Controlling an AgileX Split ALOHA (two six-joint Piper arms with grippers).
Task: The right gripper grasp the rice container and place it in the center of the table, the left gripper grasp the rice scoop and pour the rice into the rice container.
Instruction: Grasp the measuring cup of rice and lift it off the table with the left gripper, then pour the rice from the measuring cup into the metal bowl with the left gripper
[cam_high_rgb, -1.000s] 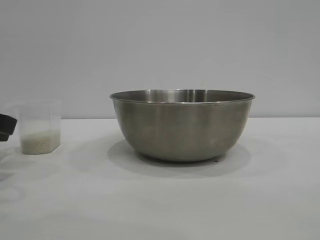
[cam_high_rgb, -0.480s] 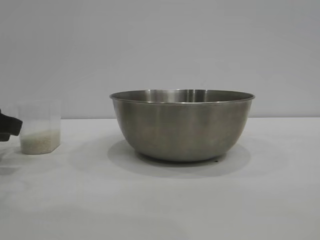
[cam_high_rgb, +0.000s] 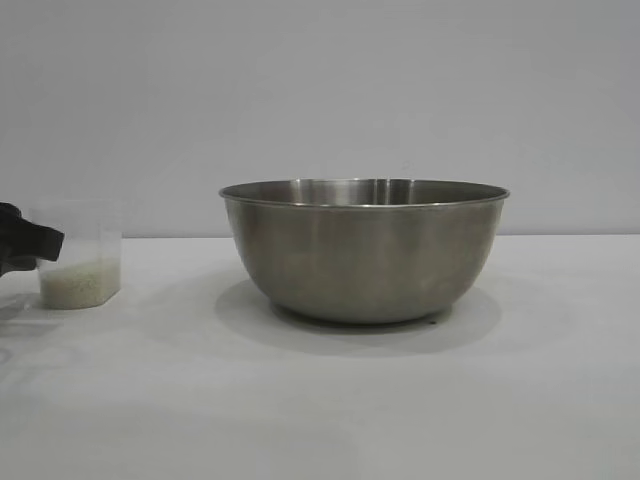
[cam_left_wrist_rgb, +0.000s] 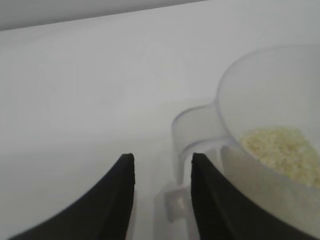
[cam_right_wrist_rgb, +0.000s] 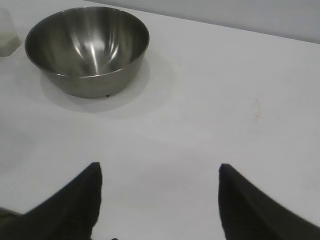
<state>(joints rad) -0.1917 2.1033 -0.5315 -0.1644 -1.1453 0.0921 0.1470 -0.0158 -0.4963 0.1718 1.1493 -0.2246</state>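
Note:
The rice container (cam_high_rgb: 365, 255) is a large steel bowl standing in the middle of the table (cam_high_rgb: 320, 410); it also shows in the right wrist view (cam_right_wrist_rgb: 87, 47). The rice scoop (cam_high_rgb: 82, 250), a frosted plastic cup, stands at the far left with a shallow layer of rice (cam_high_rgb: 80, 285) in it. My left gripper (cam_high_rgb: 42, 244) reaches in from the left edge against the scoop's side. In its wrist view the left gripper (cam_left_wrist_rgb: 163, 159) is open, and the scoop's handle (cam_left_wrist_rgb: 192, 127) sits just ahead of and partly between the fingers. My right gripper (cam_right_wrist_rgb: 160, 167) hangs open over bare table, well back from the bowl.
A pale grey wall runs behind the table. White tabletop stretches in front of and to the right of the bowl. The scoop (cam_right_wrist_rgb: 7, 30) shows at the edge of the right wrist view, beside the bowl.
My left gripper has slid to the right, from the frame's edge up to the scoop's left side. The bowl and scoop have not moved.

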